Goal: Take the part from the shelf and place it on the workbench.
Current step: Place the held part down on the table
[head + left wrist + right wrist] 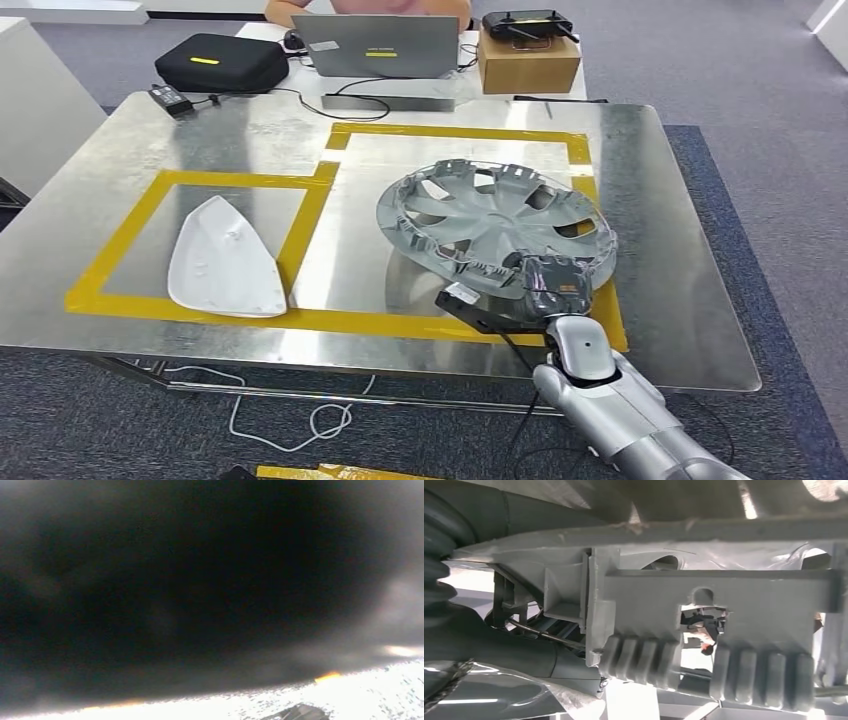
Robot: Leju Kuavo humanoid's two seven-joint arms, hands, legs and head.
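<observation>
So from the head view, the right hand (552,288) has its fingers clamped on the near rim of the hubcap (495,220), tilted over the workbench (690,330) inside the yellow tape (300,320). Right wrist view: hubcap's grey ribbed underside (704,610), up close.

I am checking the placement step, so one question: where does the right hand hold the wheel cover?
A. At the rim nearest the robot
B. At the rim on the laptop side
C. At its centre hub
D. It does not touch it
A: in the head view the right hand grips the wheel cover at the rim nearest the robot, over the taped workbench.
</observation>
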